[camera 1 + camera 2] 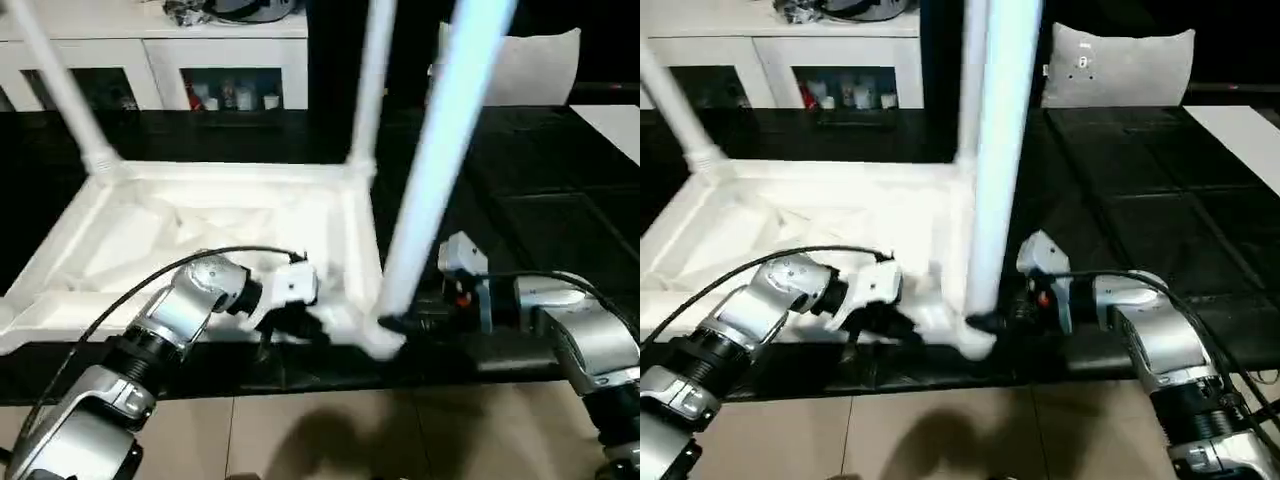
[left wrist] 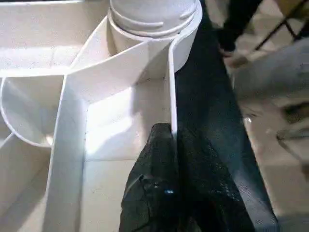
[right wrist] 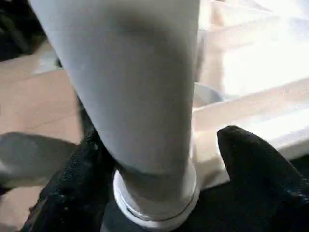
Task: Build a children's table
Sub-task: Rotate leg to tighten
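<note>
Tabletop point(image 1: 150, 235) lies upside down on the black work table point(image 1: 540, 220), white plastic, ribbed underside up, raised rim all round. Three legs stand in corner sockets: two at the far corners point(image 1: 60, 85) point(image 1: 368, 80), one, the near leg point(image 1: 445, 150), at the near right corner, long, white, round. Left gripper point(image 2: 171, 159) pinched shut on the tabletop's thin near rim wall, one black finger on each side, the near leg's socket point(image 2: 154, 21) just ahead of its tips. Right gripper point(image 3: 159, 159) sits at the base of the near leg, its black fingers point(image 3: 256, 169) standing wide to either side of the leg's collar; whether the pads touch it, cannot tell. White cabinet point(image 1: 150, 60) beyond the work table.
</note>
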